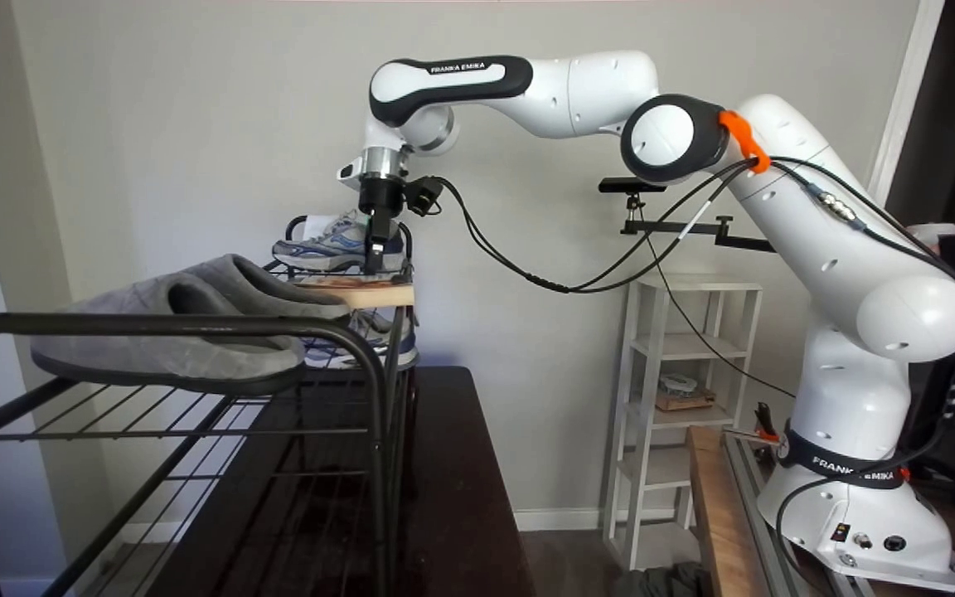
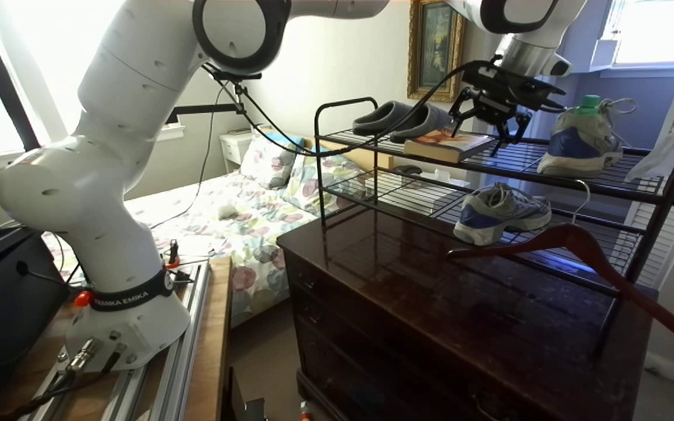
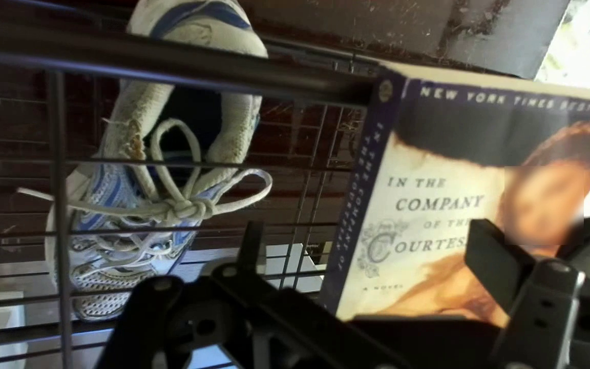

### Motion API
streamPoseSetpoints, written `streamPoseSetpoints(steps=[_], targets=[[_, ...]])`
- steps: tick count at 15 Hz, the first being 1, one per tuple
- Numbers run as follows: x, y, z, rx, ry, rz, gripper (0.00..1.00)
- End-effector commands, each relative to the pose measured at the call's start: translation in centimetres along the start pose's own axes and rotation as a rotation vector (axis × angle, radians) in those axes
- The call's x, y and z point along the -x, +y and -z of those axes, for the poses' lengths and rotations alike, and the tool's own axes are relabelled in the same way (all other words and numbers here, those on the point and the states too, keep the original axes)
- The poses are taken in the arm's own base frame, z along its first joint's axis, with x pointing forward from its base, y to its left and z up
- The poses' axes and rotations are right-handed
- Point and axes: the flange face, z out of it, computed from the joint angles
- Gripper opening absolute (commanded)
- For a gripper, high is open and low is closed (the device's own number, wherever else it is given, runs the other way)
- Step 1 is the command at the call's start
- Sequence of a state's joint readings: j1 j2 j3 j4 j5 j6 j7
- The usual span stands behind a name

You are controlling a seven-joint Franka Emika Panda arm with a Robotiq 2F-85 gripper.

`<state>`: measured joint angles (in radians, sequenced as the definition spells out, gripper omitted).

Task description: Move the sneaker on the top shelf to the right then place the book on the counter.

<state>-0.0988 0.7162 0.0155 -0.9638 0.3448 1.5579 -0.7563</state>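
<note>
Gripper (image 3: pixel 368 238): spread wide, nothing held, above spine of book (image 3: pixel 428 205)
Book: flat on top shelf (image 2: pixel 506 172); pick seems in hand, looks too broad to span, so tilt, pinch thickness
Sneaker (image 2: pixel 583 143): same shelf, spine side of book, well apart

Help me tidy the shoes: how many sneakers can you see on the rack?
2. One sneaker is on the top shelf; the other sneaker is on the lower shelf. Another could be hidden, but none shows.

White arm (image 1: pixel 801 224), black cables (image 1: pixel 564 288), orange strap (image 1: pixel 744 141), silver wrist (image 1: pixel 382 161), black claw (image 3: pixel 364 229)
</note>
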Motion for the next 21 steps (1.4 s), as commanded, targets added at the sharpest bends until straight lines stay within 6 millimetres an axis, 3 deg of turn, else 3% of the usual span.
streamPoseSetpoints(steps=[1,6,10,11,13,17,21], targets=[[-2.4,-1.5,-2.3,-0.063,0.001,-0.053,1.00],[-3.7,-2.8,-4.8,-0.120,-0.040,-0.127,1.00],[-3.3,-3.1,-4.6,-0.241,-0.036,-0.198,1.00],[-3.3,-3.1,-4.3,-0.259,-0.020,-0.207,0.75],[-3.2,-3.0,-3.5,-0.283,0.008,-0.224,0.66],[-3.0,-3.2,-1.3,-0.301,0.047,-0.230,0.37],[-2.4,-3.5,-1.1,-0.401,0.030,-0.200,0.09]])
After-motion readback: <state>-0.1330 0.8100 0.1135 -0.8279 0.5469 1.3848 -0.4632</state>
